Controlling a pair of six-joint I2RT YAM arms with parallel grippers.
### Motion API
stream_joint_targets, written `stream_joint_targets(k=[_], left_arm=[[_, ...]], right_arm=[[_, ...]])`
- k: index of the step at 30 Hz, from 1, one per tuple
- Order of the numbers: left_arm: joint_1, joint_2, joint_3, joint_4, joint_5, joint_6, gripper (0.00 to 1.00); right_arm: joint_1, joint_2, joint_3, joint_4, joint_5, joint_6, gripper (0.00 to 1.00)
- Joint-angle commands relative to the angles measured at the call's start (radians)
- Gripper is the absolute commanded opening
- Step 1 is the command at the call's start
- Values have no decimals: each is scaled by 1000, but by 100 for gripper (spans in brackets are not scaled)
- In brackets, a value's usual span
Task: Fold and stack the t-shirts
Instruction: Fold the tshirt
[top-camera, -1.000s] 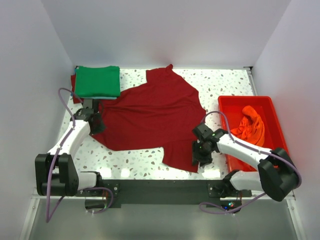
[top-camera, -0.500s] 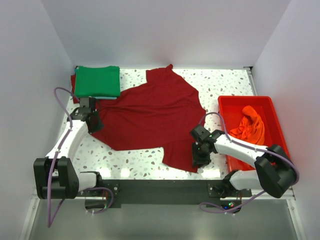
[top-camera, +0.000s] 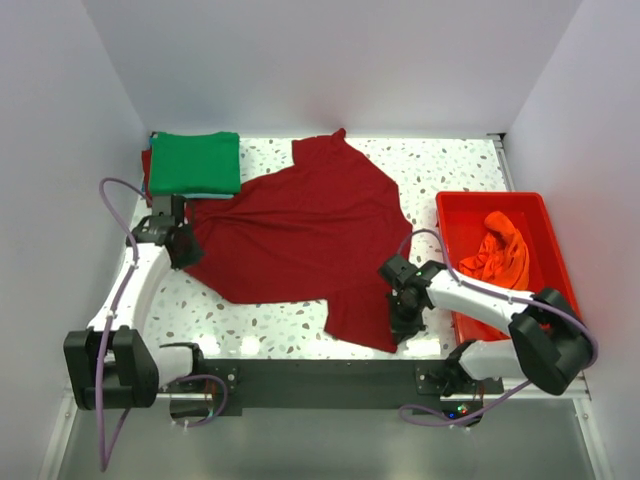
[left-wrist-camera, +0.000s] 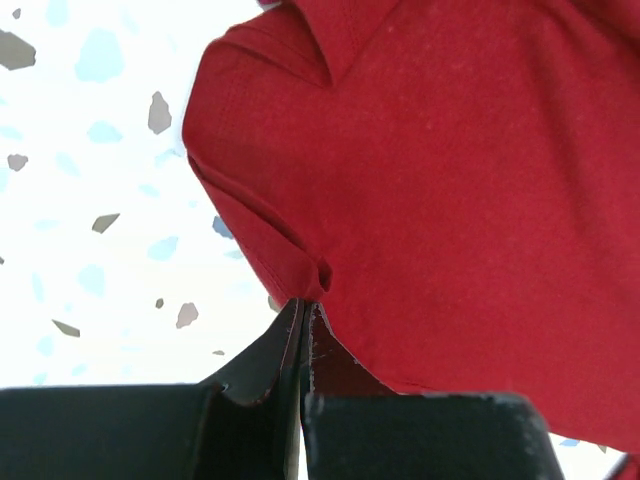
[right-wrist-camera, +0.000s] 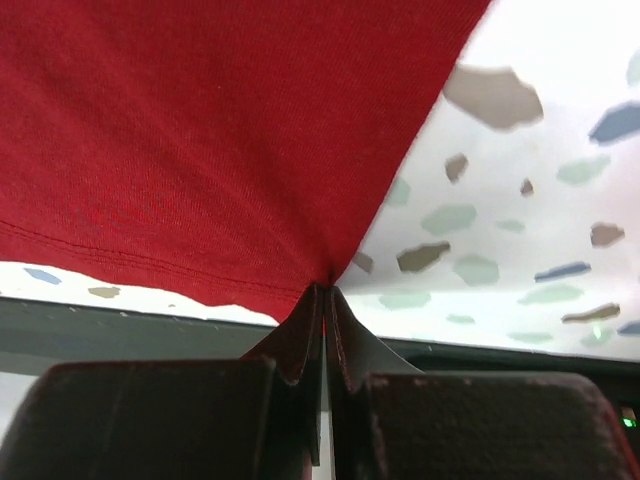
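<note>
A dark red t-shirt (top-camera: 300, 230) lies spread out, somewhat skewed, in the middle of the speckled table. My left gripper (top-camera: 183, 250) is shut on its left edge; in the left wrist view the cloth (left-wrist-camera: 450, 180) bunches at the closed tips of that gripper (left-wrist-camera: 303, 306). At the shirt's near right corner my right gripper (top-camera: 400, 322) is shut on the hem, and the right wrist view shows the cloth (right-wrist-camera: 200, 130) pinched in the gripper (right-wrist-camera: 325, 290). A folded green t-shirt (top-camera: 195, 163) rests at the back left. An orange t-shirt (top-camera: 497, 252) lies crumpled in the tub.
The red plastic tub (top-camera: 490, 198) stands at the right, close to my right arm. A strip of dark red cloth (top-camera: 147, 172) shows under the green shirt's left side. White walls enclose the table on three sides. The black base rail (top-camera: 320, 375) runs along the near edge.
The right gripper has shut on the shirt's near right hem corner and shifted slightly nearer. The left gripper, still shut on the left edge, has risen slightly with the cloth.
</note>
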Motion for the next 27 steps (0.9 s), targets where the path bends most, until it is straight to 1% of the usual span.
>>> stream_joint_targets(k=[1,7,10,19,23,27], left_arm=[[10,-51,53,-61,25,-18,0],[10,-126,47,-170,31,-45,0],[10,-201,47,-234,34,-67,0],[9,-354,53,-414,52,-142,0],[10,-404,79,-505,59,-161,0],[10,-431,82,-544,57,-171,0]], right_arm=[[7,-30,26,-107,-23,-8,0],[8,-75,38,-196,-37,-22,0],[7,-109,49,-244,-44,-20,0],[8,-165,75,-364,-52,-28,0],[8,-191,82,-413,-54,-25,0],[7,-204,99,-437,-54,-25,0]])
